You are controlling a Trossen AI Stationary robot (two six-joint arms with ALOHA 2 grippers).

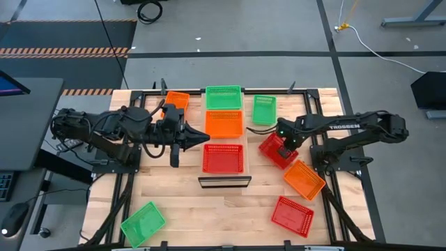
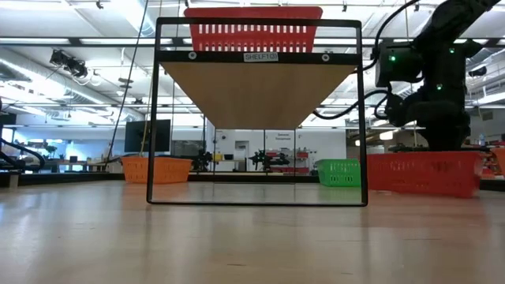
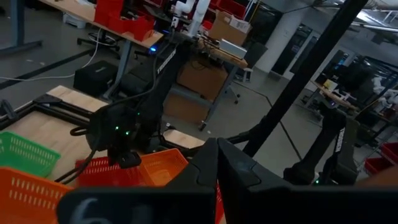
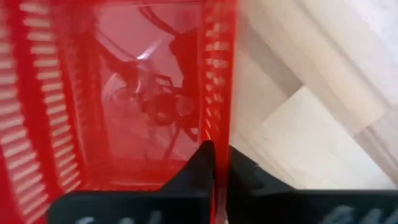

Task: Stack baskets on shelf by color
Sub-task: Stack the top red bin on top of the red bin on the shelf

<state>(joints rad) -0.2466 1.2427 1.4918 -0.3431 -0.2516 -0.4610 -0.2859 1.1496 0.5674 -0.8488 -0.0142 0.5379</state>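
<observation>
On the shelf [image 1: 224, 183] a green basket [image 1: 223, 97], an orange basket [image 1: 224, 124] and a red basket [image 1: 223, 158] sit in a row. Another red basket [image 1: 273, 152] rests with its bottom on the table to the shelf's right. My right gripper [image 4: 221, 163] points down and is shut on its wall. My left gripper [image 1: 203, 137] hovers shut and holding nothing, level, just left of the shelf's orange and red baskets. My right gripper pinches one side wall [image 4: 219, 124] of the red basket at its rim, one finger [image 4: 199, 168] inside the basket and the other outside. The fingers come from above, pointing down. The basket stands upright with its bottom on the table [image 4: 298, 137].
Loose baskets lie around: orange [image 1: 176, 101] and green [image 1: 264, 109] at the far side, orange [image 1: 304, 179] and red [image 1: 292, 215] near right, green [image 1: 143, 223] near left. The shelf's black frame [image 2: 363, 118] stands mid-table.
</observation>
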